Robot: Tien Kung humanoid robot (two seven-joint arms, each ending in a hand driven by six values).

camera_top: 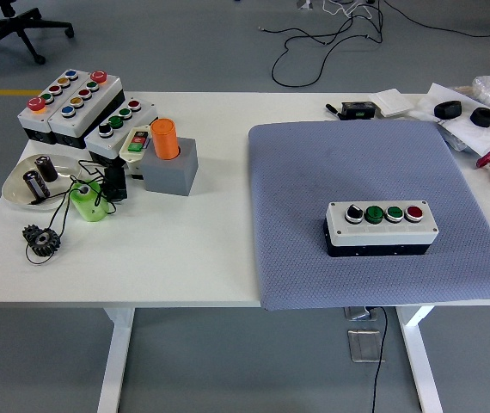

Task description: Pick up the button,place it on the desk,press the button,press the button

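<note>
Hands out of view so state unknowable, button box [382, 228] flat on grey mat [348, 163], long axis left-right

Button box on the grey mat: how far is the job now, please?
Placing looks done: the button box sits flat on the grey mat on the table. Nothing is in hand; neither robot hand is in view. Whether its buttons were pressed cannot be told.

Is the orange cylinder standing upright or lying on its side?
Upright: the orange cylinder stands on end on the grey block, its round top facing up.
</note>
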